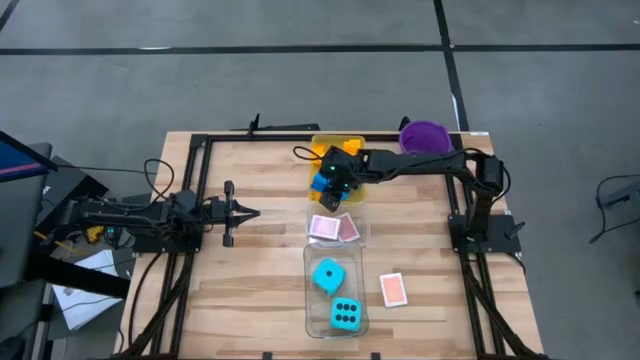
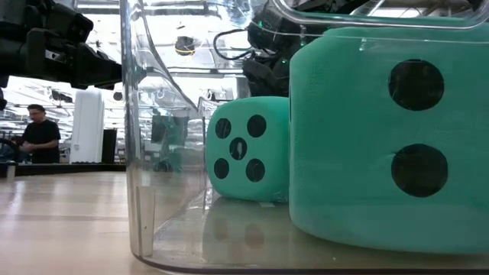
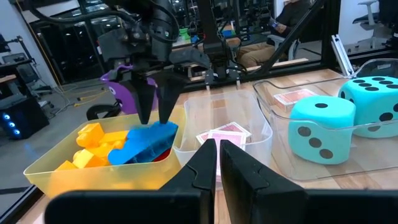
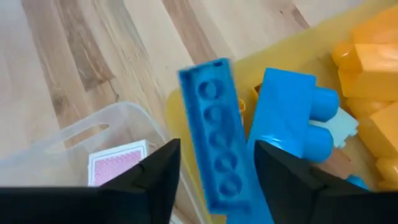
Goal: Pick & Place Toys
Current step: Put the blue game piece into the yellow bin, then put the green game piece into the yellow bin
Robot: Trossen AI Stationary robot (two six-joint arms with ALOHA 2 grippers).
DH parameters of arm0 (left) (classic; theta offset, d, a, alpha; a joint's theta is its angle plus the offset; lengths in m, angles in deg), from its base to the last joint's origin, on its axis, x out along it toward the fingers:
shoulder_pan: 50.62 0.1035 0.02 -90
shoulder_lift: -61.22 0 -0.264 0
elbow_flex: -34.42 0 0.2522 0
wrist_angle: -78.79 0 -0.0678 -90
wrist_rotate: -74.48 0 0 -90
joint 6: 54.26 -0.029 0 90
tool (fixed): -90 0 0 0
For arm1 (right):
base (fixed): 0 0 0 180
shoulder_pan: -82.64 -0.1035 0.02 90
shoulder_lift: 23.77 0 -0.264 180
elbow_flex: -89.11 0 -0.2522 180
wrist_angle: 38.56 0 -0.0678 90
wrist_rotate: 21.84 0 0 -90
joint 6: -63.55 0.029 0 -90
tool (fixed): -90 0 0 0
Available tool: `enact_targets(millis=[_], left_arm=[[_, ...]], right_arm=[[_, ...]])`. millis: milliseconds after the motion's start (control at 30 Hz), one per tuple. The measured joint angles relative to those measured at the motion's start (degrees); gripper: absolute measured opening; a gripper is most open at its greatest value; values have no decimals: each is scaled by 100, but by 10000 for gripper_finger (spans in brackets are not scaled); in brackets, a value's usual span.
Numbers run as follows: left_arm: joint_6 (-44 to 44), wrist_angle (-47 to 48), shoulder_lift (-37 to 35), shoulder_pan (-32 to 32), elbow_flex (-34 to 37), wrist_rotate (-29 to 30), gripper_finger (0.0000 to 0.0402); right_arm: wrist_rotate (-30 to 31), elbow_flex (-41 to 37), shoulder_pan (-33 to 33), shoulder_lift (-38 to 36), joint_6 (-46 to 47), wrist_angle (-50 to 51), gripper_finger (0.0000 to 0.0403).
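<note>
High view: near the table's left edge the left gripper waits, fingers pressed together; at the back-centre yellow tray the right gripper stands spread around a long blue brick — tilted, it may topple over the tray's rim.

even bright light; the blue brick looks perhaps motion-blurred.

Overhead; table-level; left wrist view forward, right one down
</note>
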Motion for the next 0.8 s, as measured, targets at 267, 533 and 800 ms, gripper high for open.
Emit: enact_targets(millis=[267,533,800], left_arm=[[-2,0,2,1,0,1,17],[0,-2,2,0,0,-1,17],[-2,-41,2,2,0,0,17]], right_arm=[[9,31,12,-7,-14,183,244],[554,39,-58,-535,301,1105,244],[1315,39,-544,-1372,971,1746,244]])
